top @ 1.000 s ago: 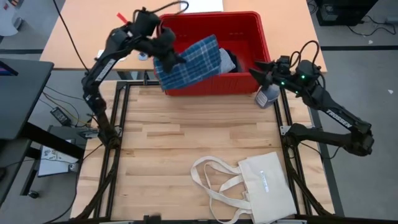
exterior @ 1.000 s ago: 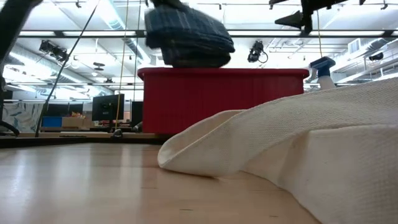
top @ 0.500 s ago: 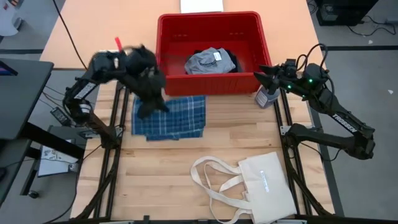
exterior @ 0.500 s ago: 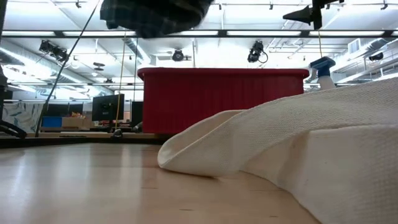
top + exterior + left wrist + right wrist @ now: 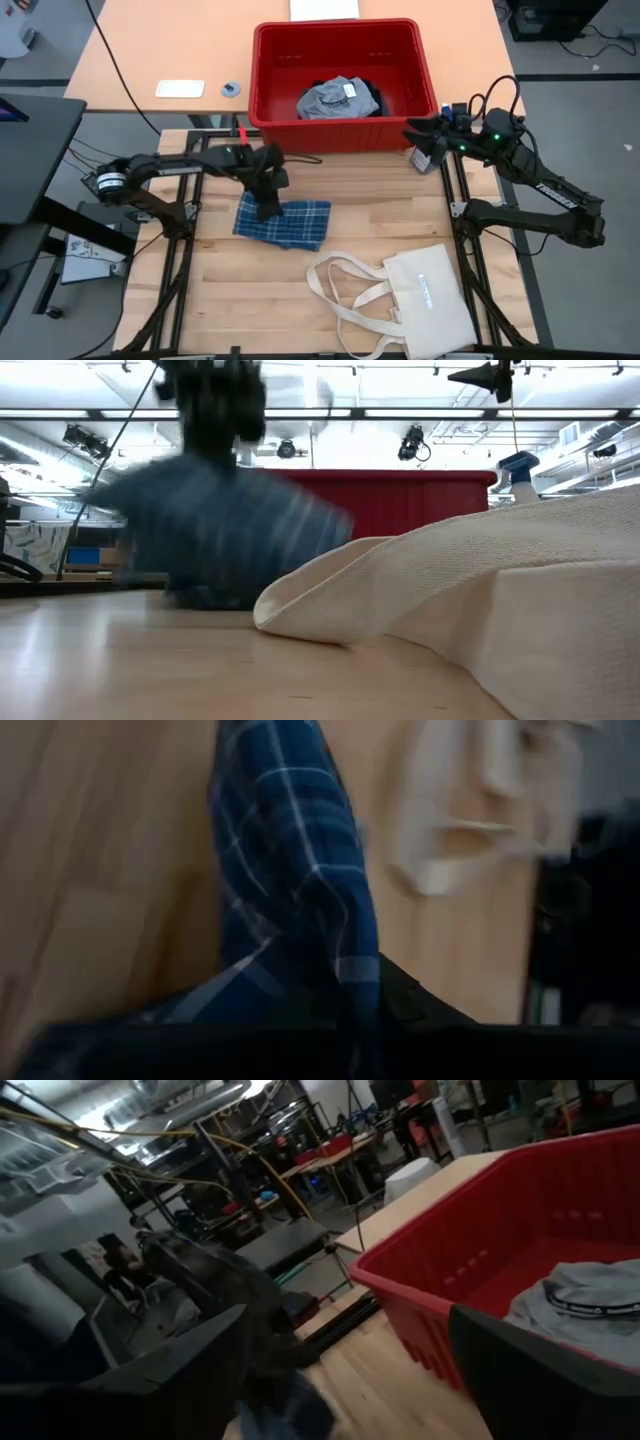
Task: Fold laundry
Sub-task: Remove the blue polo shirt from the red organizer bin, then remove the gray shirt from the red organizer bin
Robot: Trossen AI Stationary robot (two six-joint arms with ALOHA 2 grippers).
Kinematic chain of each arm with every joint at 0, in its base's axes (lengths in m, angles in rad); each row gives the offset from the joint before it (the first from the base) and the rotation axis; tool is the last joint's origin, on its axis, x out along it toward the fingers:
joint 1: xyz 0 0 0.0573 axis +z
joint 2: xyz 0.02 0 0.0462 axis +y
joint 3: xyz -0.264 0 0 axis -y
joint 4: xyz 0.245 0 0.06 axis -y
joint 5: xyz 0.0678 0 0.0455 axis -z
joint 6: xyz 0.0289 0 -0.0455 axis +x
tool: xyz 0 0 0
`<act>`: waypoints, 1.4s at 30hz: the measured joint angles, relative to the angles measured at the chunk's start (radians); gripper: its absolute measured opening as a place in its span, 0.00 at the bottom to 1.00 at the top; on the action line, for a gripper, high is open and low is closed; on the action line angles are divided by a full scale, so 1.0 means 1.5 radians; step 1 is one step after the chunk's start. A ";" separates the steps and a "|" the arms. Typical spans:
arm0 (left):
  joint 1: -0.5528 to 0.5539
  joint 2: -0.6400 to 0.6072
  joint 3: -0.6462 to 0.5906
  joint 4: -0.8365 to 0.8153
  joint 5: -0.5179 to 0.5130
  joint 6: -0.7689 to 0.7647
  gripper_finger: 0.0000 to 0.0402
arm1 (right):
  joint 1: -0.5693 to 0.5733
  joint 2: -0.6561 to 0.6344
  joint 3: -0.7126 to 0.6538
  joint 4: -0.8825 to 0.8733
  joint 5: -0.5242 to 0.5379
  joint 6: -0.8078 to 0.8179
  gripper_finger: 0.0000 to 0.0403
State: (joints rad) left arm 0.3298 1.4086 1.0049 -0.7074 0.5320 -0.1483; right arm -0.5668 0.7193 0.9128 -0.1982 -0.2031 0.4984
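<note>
Left end effector is bringing the plaid garment down onto the desk for folding

The left end effector (image 5: 268, 196) is gripping the blue-white plaid garment (image 5: 290, 222) by one edge, its fingers closed tight on the cloth, and the piece is hanging above the wooden desk (image 5: 330, 290) in front of the red bin (image 5: 260, 80). The right end effector (image 5: 415, 128) is hovering beside the bin's right corner with its fingers spread wide and nothing in them. A light blue-grey garment (image 5: 335, 97) is sitting inside the bin over darker pieces. A cream tote bag (image 5: 430, 295) is lying on the near part of the desk, close to the plaid piece. The step looks like laying out, not folding yet; next, the cloth probably gets released onto the desk by the left arm.
</note>
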 joint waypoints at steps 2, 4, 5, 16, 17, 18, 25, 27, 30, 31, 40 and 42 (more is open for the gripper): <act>0.017 0.001 -0.073 0.082 0.002 -0.066 0.06 | 0.002 0.000 0.000 0.000 0.000 0.000 0.86; 0.028 0.002 -0.110 0.102 0.003 -0.110 0.14 | 0.002 0.000 0.000 0.000 -0.004 0.000 0.86; 0.029 0.002 -0.118 0.099 0.003 -0.114 0.18 | 0.002 0.000 0.000 0.000 -0.009 0.000 0.86; 0.030 0.002 -0.007 -0.005 -0.131 -0.025 0.69 | 0.002 0.000 0.000 -0.014 -0.058 -0.018 0.86; 0.032 0.002 0.017 -0.030 -0.166 -0.011 0.71 | 0.002 0.000 0.000 -0.016 -0.058 -0.020 0.86; 0.032 0.002 0.042 -0.048 -0.201 0.001 0.72 | 0.002 0.000 0.000 -0.018 -0.058 -0.024 0.86; 0.051 0.030 0.212 -0.001 -0.302 0.006 0.70 | 0.002 0.011 0.000 -0.019 -0.041 -0.054 0.86; 0.072 0.070 0.268 -0.006 -0.287 0.001 0.68 | 0.002 0.025 0.000 -0.016 -0.036 -0.055 0.86; 0.105 0.137 0.369 -0.005 -0.252 0.006 0.64 | 0.002 0.053 0.000 0.001 -0.035 -0.055 0.86; 0.117 0.159 0.406 -0.004 -0.237 0.009 0.63 | 0.002 0.063 0.000 0.006 -0.035 -0.055 0.86; 0.257 0.363 0.675 0.000 -0.143 0.048 0.55 | -0.032 0.158 0.000 0.108 -0.031 -0.049 0.86; 0.287 0.407 0.713 0.012 -0.117 0.047 0.54 | -0.041 0.178 0.000 0.124 -0.016 -0.048 0.86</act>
State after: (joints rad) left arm 0.7610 2.0187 2.0745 -0.6895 0.3566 -0.0776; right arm -0.6290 0.9855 0.9134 -0.0121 -0.2272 0.4259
